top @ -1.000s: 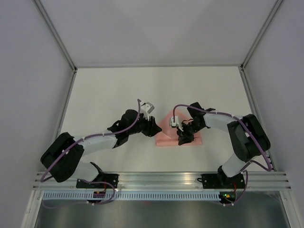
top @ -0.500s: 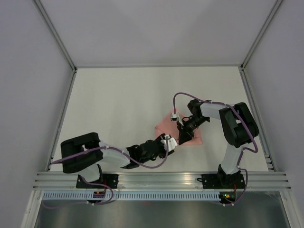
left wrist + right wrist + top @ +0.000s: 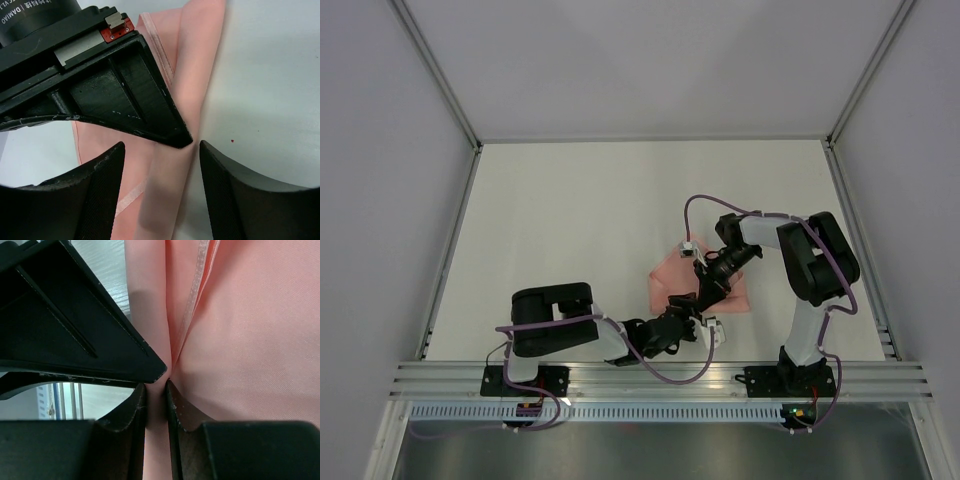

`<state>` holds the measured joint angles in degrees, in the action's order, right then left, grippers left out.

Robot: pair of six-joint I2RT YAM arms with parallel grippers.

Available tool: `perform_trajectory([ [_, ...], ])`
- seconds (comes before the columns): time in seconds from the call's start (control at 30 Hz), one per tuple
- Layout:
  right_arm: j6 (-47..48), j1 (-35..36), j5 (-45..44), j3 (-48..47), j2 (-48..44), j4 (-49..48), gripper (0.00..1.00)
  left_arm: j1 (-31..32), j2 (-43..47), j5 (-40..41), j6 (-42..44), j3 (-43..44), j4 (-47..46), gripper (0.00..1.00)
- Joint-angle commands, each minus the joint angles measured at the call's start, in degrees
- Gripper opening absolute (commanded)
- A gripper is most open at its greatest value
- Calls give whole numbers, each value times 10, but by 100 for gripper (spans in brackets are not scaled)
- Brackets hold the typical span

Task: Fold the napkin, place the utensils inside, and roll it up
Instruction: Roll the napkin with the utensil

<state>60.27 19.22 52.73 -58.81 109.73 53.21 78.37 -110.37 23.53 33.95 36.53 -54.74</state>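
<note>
- Swung since a second ago: my left arm has moved from the napkin's [image 3: 667, 270] left side to its near edge.
- Left gripper [image 3: 161, 149] is spread astride the folded edge.
- Right gripper [image 3: 156, 390] pinches a napkin fold.
- Napkin lies near-right on the table [image 3: 560, 210], with open room far and left.

napkin [image 3: 665, 272] on table [image 3: 550, 220], right of centre. my right pincer [image 3: 156, 390] on its middle, fold between fingers [image 3: 125, 432]. my left pincer [image 3: 160, 150] just nearer, over napkin's near edge, almost touching right one. left arm [image 3: 620, 340] along table's near side.
</note>
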Motion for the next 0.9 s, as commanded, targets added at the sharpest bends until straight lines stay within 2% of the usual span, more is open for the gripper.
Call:
perform_trajectory([
  [0.0,42,-1,-90,7,34,-34,2,-4,-13,-5,38,8,23,66],
  [0.33,46,-6,-91,-12,51,-18,2,-21,10,-97,-27,13,184,55],
  [0.6,52,-12,-90,-36,66,1,1,-49,7,-148,-72,35,266,52],
  [0.87,58,-19,-86,-54,77,18,1,-66,-17,-192,-103,59,317,40],
])
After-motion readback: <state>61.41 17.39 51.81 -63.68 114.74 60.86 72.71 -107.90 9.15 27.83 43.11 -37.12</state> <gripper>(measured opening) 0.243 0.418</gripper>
